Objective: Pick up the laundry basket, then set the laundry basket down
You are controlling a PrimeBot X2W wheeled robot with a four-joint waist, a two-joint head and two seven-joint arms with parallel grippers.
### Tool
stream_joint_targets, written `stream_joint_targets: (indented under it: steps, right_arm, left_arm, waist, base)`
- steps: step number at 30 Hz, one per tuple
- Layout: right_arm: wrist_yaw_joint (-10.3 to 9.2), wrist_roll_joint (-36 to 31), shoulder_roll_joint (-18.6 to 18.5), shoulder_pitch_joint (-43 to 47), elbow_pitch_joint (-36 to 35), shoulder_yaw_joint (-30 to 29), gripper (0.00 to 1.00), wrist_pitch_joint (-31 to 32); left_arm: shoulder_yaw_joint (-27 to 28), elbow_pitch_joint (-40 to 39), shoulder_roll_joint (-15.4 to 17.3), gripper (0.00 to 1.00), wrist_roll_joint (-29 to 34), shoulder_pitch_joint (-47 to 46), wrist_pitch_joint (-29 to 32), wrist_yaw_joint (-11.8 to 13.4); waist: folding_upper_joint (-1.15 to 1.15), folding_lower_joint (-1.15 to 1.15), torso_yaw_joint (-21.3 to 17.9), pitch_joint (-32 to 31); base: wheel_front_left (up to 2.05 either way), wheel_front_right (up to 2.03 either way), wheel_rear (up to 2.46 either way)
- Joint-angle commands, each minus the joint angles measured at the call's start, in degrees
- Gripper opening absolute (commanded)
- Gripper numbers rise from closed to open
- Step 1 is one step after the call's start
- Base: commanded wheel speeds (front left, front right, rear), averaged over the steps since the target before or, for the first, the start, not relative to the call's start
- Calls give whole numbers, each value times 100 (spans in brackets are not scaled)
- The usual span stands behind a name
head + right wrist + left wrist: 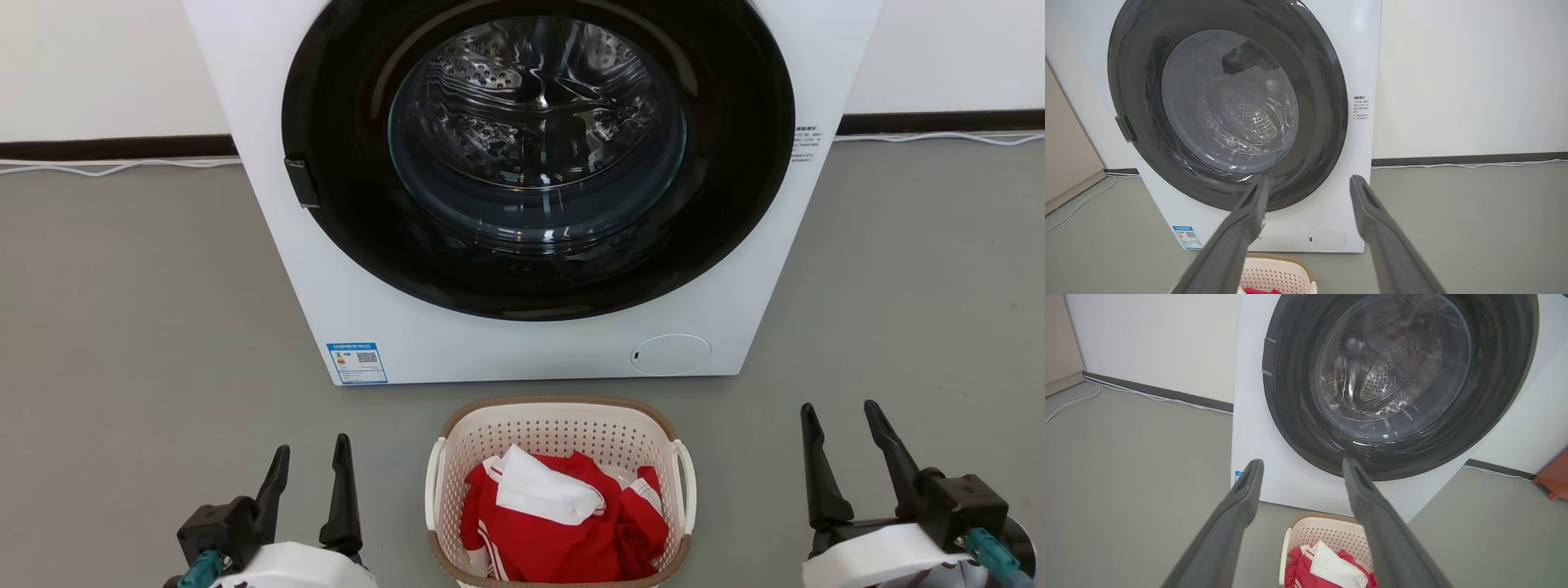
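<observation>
The basket [563,433] sits on the floor [122,327] just in front of the washer [522,351], holding red and white clothes [571,539]. The left gripper [312,445] and right gripper [839,408] flank it, both spread wide and empty.

A white front-loading washing machine [490,343] stands on grey floor [122,327], round glass door [535,139] shut. A blue label [357,363], perhaps an energy sticker, marks its lower corner; a white cable [898,135] follows the baseboard [939,122].

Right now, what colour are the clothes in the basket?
Red and white; the clothes show best in the head view.
</observation>
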Motion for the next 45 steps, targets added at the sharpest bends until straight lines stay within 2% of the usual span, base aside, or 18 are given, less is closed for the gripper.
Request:
stream_joint_targets:
  steps: [1,8,26,36,45]
  right_arm:
    - [38,-184,-75,-51,-173,113,100,-121]
    - [41,-622,-78,-49,-173,115,100,-229]
    - [41,-494,-78,-100,-70,77,100,-229]
    - [41,-415,-78,-371,14,13,100,-229]
    - [41,-288,-78,-969,534,99,100,-229]
  left_arm:
    - [123,-184,51,100,162,-86,-83,62]
    - [77,-210,56,100,572,-72,-192,116]
    - [100,-154,56,100,607,-92,-192,112]
    - [36,-99,56,100,579,-347,-192,133]
    - [-102,330,56,100,587,-936,-192,73]
  waist:
    - [0,0,-3,1]
    - [0,0,-11,18]
    - [0,0,-22,114]
    - [0,0,-35,548]
    - [0,0,-50,1159]
  base:
    - [0,0,0]
    - [0,0,0]
    - [0,0,0]
    - [0,0,0]
    - [0,0,0]
